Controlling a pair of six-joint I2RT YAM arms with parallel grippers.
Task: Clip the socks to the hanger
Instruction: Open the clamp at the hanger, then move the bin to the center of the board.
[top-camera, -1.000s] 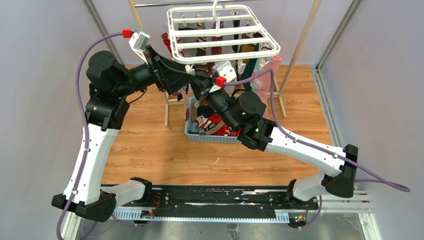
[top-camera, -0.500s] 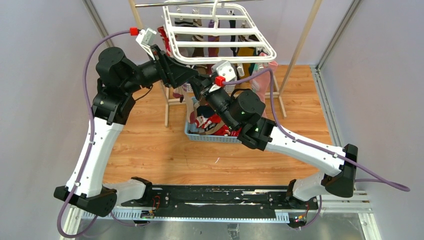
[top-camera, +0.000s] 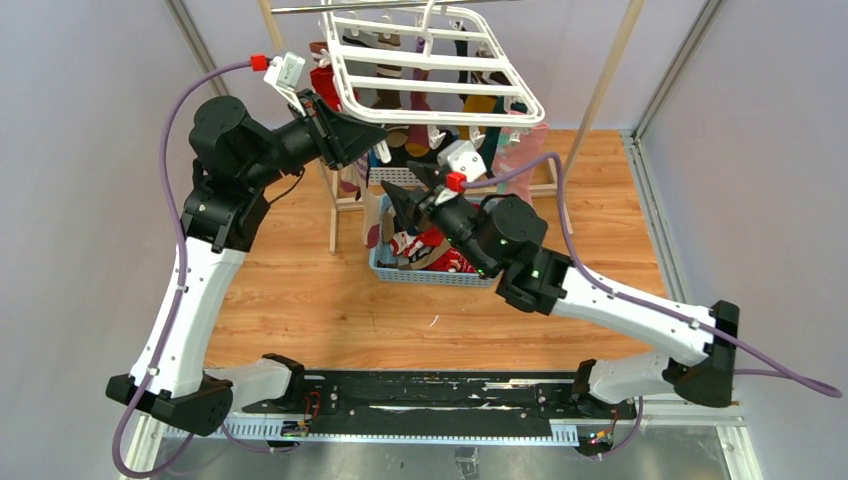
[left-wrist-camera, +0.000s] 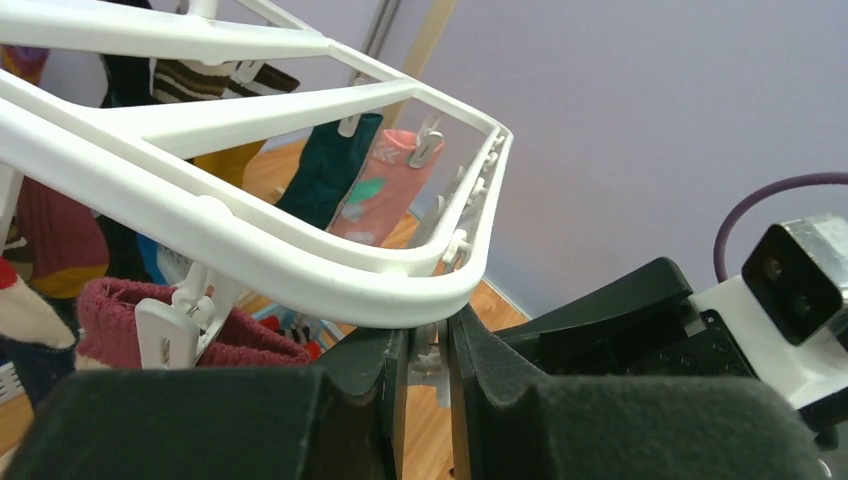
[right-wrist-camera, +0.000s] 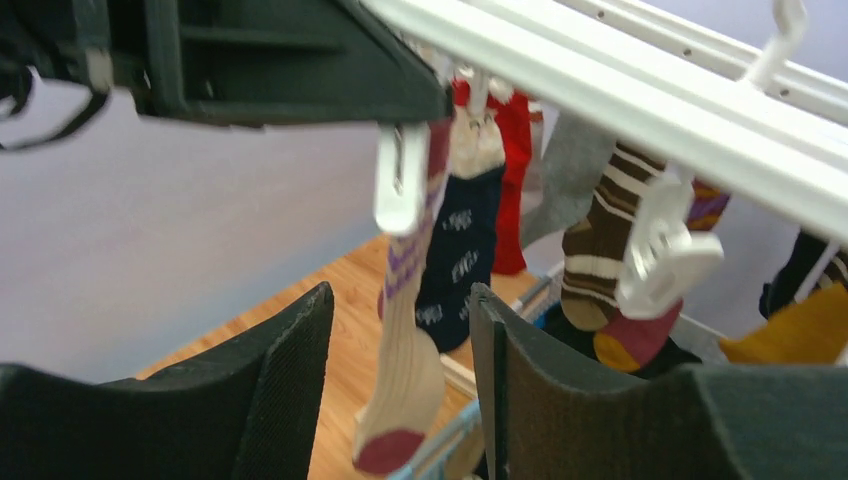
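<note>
The white hanger hangs from the rail with several socks clipped under it. My left gripper reaches under its near-left corner. In the left wrist view, the left gripper sits just below the hanger frame, its jaws nearly closed on a small white clip. My right gripper stands open below that corner. In the right wrist view, a cream sock with purple stripes and a maroon toe dangles from a white clip, beyond the open right gripper and untouched by it.
A blue mesh basket with more socks sits on the wooden floor under the hanger. The wood-and-metal rail stand rises behind it. Navy, brown-striped, pink and teal socks hang nearby.
My left gripper has closed in on the clip at the hanger's corner. My right gripper has opened and drawn back to the right. The cream sock now hangs free from its clip.
</note>
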